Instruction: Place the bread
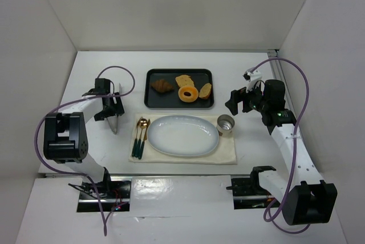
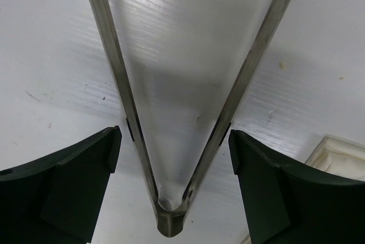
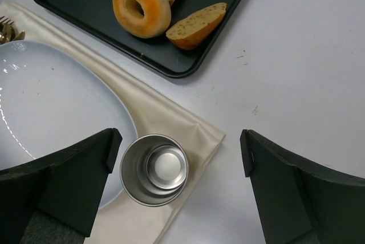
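The left arm reaches forward from its base with the elbow folded high and the wrist bent down, so the left gripper [image 1: 113, 109] points at the table over a pair of metal tongs [image 2: 171, 221]. Its jaws stand wide, one finger on each side of the tongs' two arms, close to the hinged end. The fingers [image 2: 74, 187] sit just beside the metal, and I cannot tell whether they touch it. The right arm stretches along the table's right side with its wrist turned inward. The right gripper [image 3: 181, 138] hangs with jaws spread wide and nothing between them. Below that gap, nearer one finger, a steel cup [image 3: 154, 170] stands on a cloth napkin [image 3: 171, 118], and a white plate [image 3: 51, 101] lies partly under that same finger. The bread [image 3: 197, 24] lies in a black tray [image 3: 171, 67] ahead of those jaws, well apart from the left gripper's.
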Action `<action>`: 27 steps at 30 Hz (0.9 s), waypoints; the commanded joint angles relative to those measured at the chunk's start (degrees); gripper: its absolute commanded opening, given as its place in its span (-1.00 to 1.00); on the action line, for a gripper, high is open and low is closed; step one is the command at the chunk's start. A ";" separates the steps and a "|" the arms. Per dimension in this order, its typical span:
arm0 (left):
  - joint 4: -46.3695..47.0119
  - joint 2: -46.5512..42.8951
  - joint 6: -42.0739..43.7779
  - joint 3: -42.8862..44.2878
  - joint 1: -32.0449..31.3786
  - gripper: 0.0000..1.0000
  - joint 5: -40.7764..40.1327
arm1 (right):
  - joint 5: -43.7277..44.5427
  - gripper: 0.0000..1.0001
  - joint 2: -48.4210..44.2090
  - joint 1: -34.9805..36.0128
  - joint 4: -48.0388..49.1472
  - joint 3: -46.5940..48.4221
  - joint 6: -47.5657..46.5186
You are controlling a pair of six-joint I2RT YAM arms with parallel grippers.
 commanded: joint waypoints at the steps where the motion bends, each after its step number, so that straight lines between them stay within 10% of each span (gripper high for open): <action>1: 1.19 0.83 1.24 2.47 0.09 0.89 2.21 | -1.14 1.00 -1.36 -0.14 0.17 -0.10 -0.13; 20: -1.00 5.75 1.77 3.53 0.62 0.72 3.89 | -1.14 1.00 -1.89 -0.14 0.17 -0.10 -0.13; 27: -1.00 5.85 1.77 4.05 0.62 0.25 4.50 | -1.14 1.00 -2.42 -0.14 0.17 -0.10 -0.13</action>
